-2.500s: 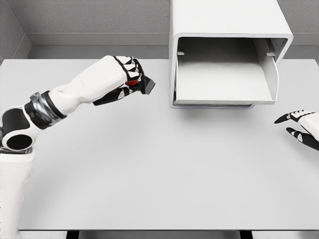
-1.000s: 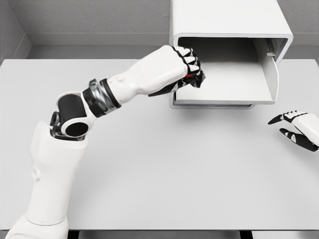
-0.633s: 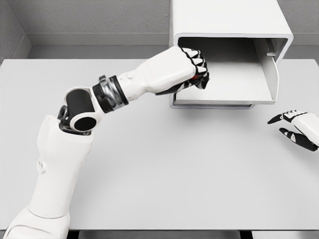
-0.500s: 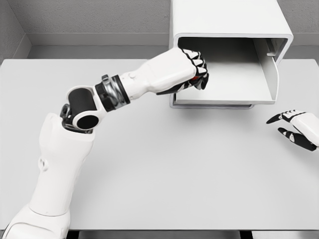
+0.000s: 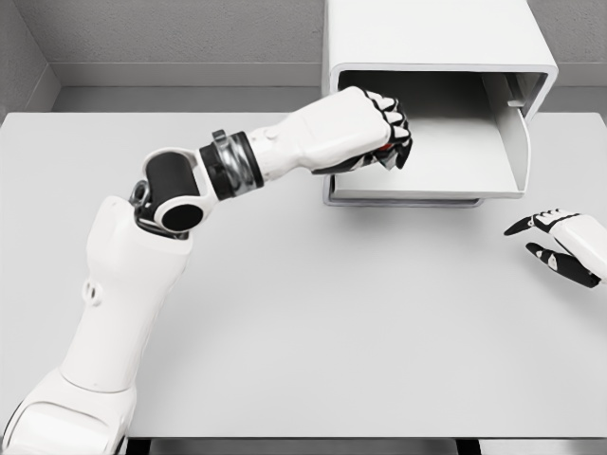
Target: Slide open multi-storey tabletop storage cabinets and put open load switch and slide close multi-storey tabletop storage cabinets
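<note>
Two hands: both in the head view, one working and one idle.
Left hand point(image 5: 379, 128): reaches from the lower left across the table, fist held over the left part of the pulled-out drawer.
Left fingers point(image 5: 391, 112): clenched around a small dark item; knuckles face up and to the right.
Switch point(image 5: 382, 149): only a sliver of red and dark shows under the curled fingers; it sits inside the left hand, above the drawer floor. Whether it touches the floor cannot be told.
Right hand point(image 5: 560, 245): low at the right edge of the view, above the table, well apart from the cabinet.
Right fingers point(image 5: 527, 226): spread and relaxed, holding nothing.
Cabinet point(image 5: 432, 38): white box standing at the far side of the table, right of centre, front facing the camera.
Drawer point(image 5: 455, 152): slid out toward the camera; pale floor and right side wall exposed, interior bare apart from the left hand above it.
Table point(image 5: 313, 322): plain light grey top, bearing the cabinet.
Back wall point(image 5: 171, 38): grey panel behind the table.
Markings: no brand, label or readable writing shows on the cabinet, drawer, arms or hands; the switch is too hidden to read.
</note>
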Available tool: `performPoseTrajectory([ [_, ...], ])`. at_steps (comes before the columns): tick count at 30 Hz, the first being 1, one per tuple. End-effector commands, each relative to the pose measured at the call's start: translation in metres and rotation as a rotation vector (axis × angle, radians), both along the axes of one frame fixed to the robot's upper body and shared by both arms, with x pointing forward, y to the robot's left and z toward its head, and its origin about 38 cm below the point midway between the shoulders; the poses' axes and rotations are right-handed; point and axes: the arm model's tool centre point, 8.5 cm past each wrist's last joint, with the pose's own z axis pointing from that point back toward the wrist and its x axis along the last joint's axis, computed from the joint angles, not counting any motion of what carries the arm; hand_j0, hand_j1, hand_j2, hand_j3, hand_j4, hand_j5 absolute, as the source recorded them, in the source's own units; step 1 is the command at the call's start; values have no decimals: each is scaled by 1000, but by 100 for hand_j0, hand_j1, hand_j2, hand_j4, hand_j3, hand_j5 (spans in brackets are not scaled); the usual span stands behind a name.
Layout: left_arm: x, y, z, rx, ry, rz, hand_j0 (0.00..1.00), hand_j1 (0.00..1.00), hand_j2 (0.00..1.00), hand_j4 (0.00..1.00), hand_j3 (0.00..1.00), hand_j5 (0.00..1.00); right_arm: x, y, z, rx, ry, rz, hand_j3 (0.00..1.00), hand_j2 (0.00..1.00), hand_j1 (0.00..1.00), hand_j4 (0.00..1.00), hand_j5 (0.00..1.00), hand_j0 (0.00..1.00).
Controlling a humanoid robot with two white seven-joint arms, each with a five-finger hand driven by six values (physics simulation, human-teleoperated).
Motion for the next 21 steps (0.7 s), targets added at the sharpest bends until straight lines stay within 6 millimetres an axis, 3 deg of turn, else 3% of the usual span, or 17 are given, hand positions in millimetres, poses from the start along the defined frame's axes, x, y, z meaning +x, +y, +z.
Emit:
performPoseTrajectory([
  [1,1,-3,-5,5,19,-5,36,36,36,36,36,36,0,0,1,4,-1,-1,56,56,56,56,56,56],
  [9,0,-8,-1,15,6,-20,38,38,38,38,38,38,1,3,4,4,-10,11,56,56,56,56,56,56],
  [12,1,-8,1,15,2,-20,47,47,47,47,47,47,1,3,4,3,-7,12,56,56,56,56,56,56],
  [21,3,-8,-2,18,12,-17,55,55,55,55,55,55,1,5,3,-3,5,21,56,56,56,56,56,56],
])
